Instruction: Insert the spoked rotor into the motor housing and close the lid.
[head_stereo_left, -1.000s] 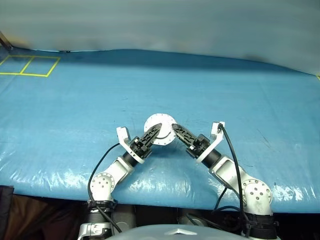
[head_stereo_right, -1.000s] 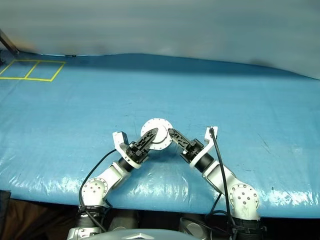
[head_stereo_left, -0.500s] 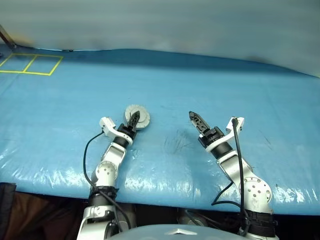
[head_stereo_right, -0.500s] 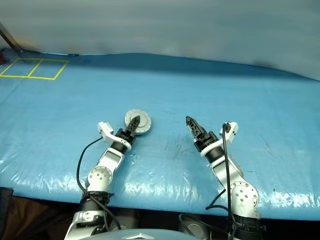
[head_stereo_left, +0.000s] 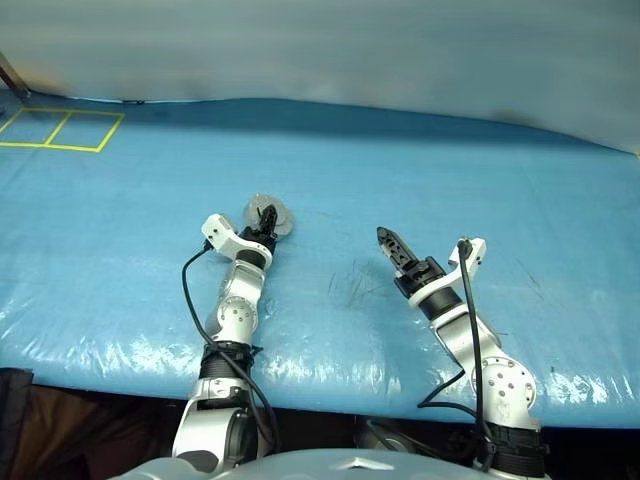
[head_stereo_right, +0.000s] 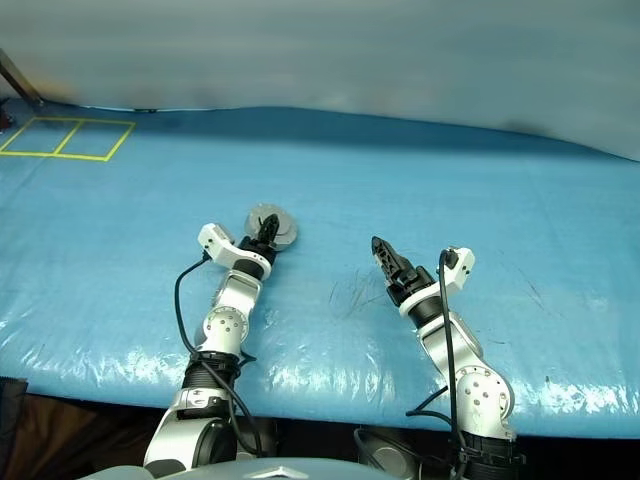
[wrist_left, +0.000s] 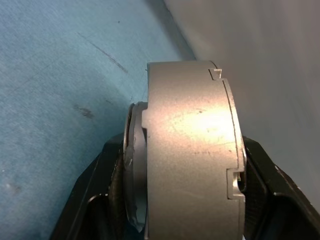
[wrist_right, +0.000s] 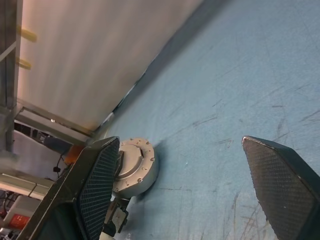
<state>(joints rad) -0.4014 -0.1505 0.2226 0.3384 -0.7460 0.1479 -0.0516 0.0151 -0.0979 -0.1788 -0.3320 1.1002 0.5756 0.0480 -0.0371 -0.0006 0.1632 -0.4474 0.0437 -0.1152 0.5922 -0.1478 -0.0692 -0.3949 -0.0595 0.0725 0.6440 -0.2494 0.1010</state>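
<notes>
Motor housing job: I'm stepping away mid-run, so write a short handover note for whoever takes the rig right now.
Left gripper: shut on the motor housing, jaws clamped across the closed unit.
Right gripper: open and empty, hovering over the blue table, apart from the housing.
Motor housing: above the table surface at the left gripper; whether it touches the table is unclear.
Lid: looks shut on the housing.
Spoked rotor: presumably inside; cannot confirm.
Left: check the lid is fully seated, then set the unit down and release.
</notes>
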